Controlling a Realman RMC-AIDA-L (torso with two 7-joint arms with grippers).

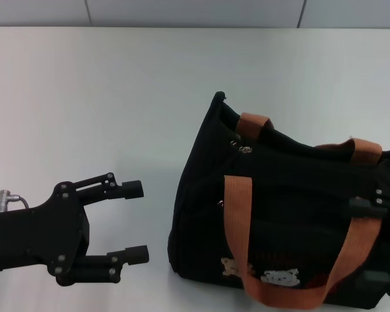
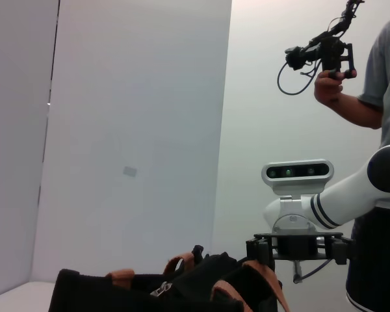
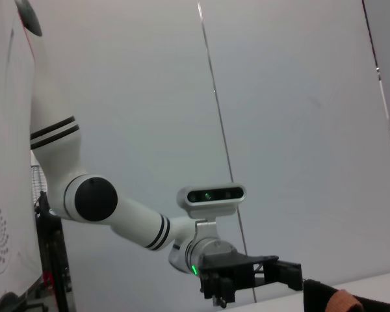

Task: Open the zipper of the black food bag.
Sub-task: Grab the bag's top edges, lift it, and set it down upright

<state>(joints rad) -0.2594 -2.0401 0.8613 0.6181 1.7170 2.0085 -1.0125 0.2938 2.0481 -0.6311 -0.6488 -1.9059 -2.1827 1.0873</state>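
The black food bag [image 1: 279, 214] stands on the white table at the right, with two orange-brown handles [image 1: 237, 214] and bear patches low on its front. Its zipper runs along the top rim, and a small silvery pull [image 1: 242, 147] shows near the far handle. My left gripper [image 1: 136, 222] is open, a short way left of the bag and apart from it. My right gripper [image 1: 369, 244] is open at the bag's right end, its fingers [image 1: 364, 208] spread over the fabric; I cannot tell if they touch. The left wrist view shows the bag [image 2: 149, 292] low down and the right gripper [image 2: 298, 248] behind it.
The white table [image 1: 84, 97] stretches far to the left and behind the bag. A person [image 2: 377, 97] holding a hand-held device stands behind my right arm. The right wrist view shows my left arm [image 3: 117, 214] and a corner of the bag [image 3: 338, 300].
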